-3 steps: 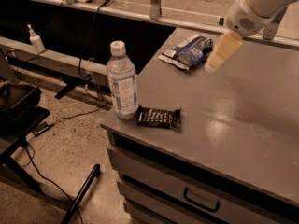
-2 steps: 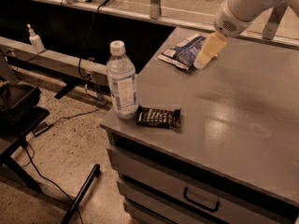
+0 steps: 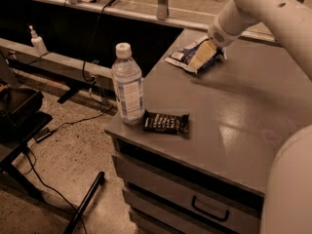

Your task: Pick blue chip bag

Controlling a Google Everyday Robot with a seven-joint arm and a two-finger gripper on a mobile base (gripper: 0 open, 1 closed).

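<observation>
From where I'm standing, the pick is approx. halfway: the reach looks nearly done, the grab and lift aren't. The blue chip bag [image 3: 181, 57] lies flat on the grey table [image 3: 253, 111], far-left corner, roughly 1 o'clock from the water bottle [image 3: 128, 87] and well apart from it. The gripper [image 3: 203, 56] hangs off the white arm [image 3: 253, 4] that comes in from the 2 o'clock side, and it is right over the bag's right half, touching it or v. close to it. I can't tell how wide the pincer is, nor whether it has bitten into the foil. It covers that part of the bag, so no call on that. The bag shows no sign of being raised: its left edge rests on the tabletop and nothing is off the surface yet. The dark candy wrapper [image 3: 165, 123] sits at the near edge, just beside the bottle at its 4 o'clock, far from the action and not in the way. Left to do, imo: get a firm pinch on the crumpled foil, then lift it clear of the table w/o it slipping out. Thin slick foil lying flat is the tricky bit, prob. needs a low, pressed grab.
</observation>
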